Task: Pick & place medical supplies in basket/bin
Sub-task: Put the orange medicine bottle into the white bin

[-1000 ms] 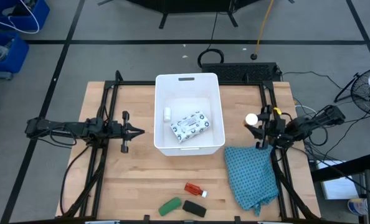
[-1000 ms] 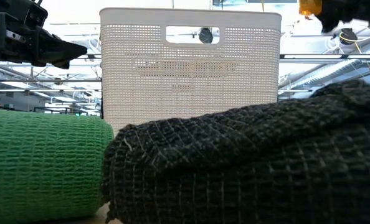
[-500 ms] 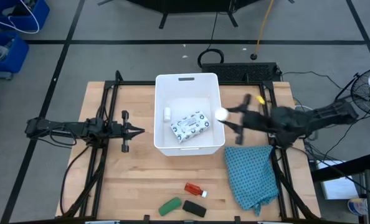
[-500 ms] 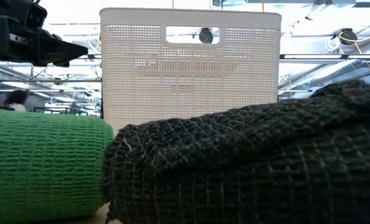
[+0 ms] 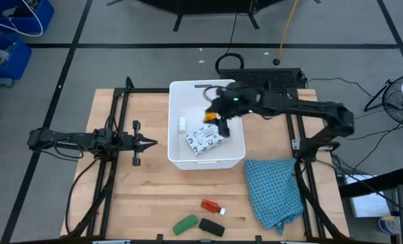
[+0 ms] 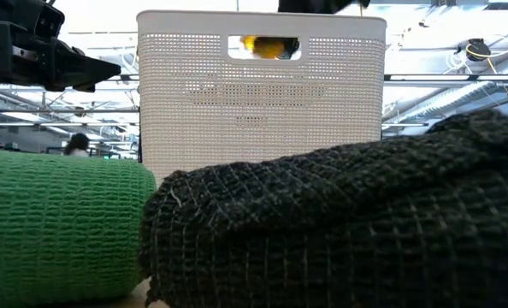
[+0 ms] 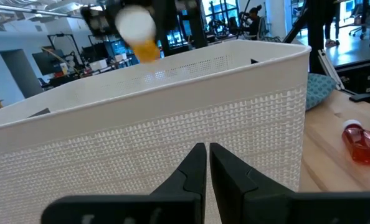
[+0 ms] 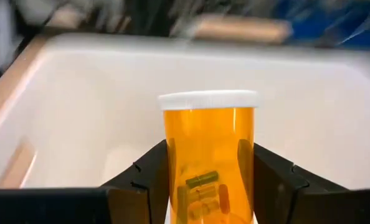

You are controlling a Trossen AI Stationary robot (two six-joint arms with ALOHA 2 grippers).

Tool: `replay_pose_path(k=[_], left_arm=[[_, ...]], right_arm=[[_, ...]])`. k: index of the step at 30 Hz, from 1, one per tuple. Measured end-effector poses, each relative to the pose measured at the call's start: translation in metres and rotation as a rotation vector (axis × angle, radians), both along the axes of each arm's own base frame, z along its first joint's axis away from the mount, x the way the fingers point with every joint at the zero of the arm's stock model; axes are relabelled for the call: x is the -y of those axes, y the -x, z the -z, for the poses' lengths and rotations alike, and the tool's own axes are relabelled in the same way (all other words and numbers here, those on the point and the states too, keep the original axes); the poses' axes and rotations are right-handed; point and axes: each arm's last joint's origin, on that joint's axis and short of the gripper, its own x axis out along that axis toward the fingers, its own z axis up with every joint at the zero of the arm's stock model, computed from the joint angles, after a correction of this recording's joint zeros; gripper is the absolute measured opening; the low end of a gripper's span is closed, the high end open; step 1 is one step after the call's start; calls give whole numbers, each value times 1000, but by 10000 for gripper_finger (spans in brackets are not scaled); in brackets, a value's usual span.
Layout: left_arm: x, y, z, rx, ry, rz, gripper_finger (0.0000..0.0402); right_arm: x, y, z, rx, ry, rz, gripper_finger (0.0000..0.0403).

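My right gripper [image 5: 216,116] is above the inside of the white bin [image 5: 206,87], shut on the orange vial [image 5: 208,115] with the white cap [image 8: 208,99]. The vial also shows through the bin's slot handle in the low view [image 6: 267,47]. A white printed packet [image 5: 207,137] and a small white cylinder [image 5: 182,124] lie on the bin's floor. The red tube [image 5: 212,206], green oblong [image 5: 184,224] and black oblong [image 5: 212,227] lie on the table near its front edge. My left gripper [image 5: 150,142] waits shut and empty, left of the bin. My right gripper pinches the vial's orange body [image 8: 207,155] between its two fingers [image 8: 151,171], one on each side, below the white cap. The arm reaches in from the table's right. The vial is lifted clear, above the bin's inside.
A teal checked cloth [image 5: 275,190] lies bunched at the table's right front. Black frame rails run along both sides of the table [image 5: 113,115]. In the low view the green oblong [image 6: 62,227] and black oblong [image 6: 339,222] fill the foreground in front of the bin [image 6: 262,111].
My right gripper has swung fast from the table's right side toward the left, carrying the orange vial, and now stands above the bin's inside. It has stayed shut on the vial.
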Motion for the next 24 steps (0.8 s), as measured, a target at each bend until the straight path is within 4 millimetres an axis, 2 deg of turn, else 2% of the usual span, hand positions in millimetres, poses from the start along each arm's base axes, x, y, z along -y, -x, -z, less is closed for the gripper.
replay_pose_path(k=[4,8,15,24], left_arm=[[0,0,0,-4,15,0,26],[0,0,1,-10,22,1,26],[0,0,1,-10,28,1,26],[0,0,3,-25,27,2,26]], right_arm=[[11,-5,28,-137,-82,-90,160],[22,-14,50,-199,-77,-58,160],[27,-31,76,-233,-54,-44,160],[29,-38,106,-337,-90,-58,160]])
